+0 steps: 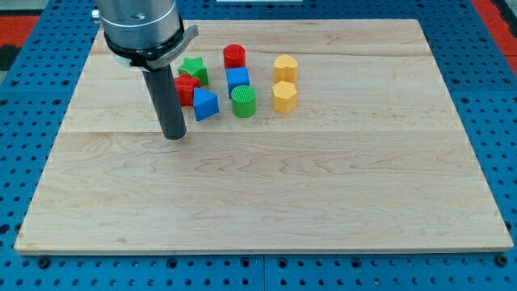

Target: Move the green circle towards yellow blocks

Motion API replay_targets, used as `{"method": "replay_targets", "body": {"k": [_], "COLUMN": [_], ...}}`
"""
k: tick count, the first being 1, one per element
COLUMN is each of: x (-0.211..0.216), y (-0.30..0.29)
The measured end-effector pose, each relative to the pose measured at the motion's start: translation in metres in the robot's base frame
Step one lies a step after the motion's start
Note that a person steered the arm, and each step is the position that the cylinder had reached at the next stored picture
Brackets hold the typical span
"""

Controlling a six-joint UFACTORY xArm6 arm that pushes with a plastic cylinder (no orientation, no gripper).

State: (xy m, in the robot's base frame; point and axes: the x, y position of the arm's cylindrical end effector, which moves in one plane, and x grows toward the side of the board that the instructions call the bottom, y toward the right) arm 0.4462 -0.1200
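**Inspector:** Camera view, the only one. The worktop (323, 210) is a pale wooden board on a blue pegboard. My tip (174, 137) rests on bare wood at the view's left of the cluster, just below and left of the blue block (205, 104), apart from it.

**Assessor:** Gripper condition?

**Inspector:** There is no gripper on this arm; it ends in a plain rod, so there is nothing to report as spread or pinching.

**Assessor:** Location of the task item?

**Inspector:** The green circle (244, 101) stands in the cluster's lower row, just right of the blue block and directly below a blue cube (237, 78). The two yellow blocks (284, 95) stand near it on the view's right, one above the other (285, 67), with a clear gap between.

**Assessor:** Other items?

**Inspector:** A red cylinder (234, 56) at the top, a green star (193, 70), and a red block (186, 89) partly hidden by the rod.

**Assessor:** Recommendation?

**Inspector:** In my judgement, a straight push rightward would strike the blue block first. Better to pass below it, come up at the circle's left flank if the gap allows, then push right, centred, in a short stroke. An off-centre contact risks spinning it towards the blue cube.
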Motion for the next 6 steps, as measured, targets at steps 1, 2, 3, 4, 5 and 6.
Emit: {"method": "replay_targets", "body": {"k": [1,2,3,4,5,6], "x": [0.011,0.011,0.005,-0.012,-0.026,-0.036], "y": [0.022,0.034,0.039,0.04,0.046,0.057]}}
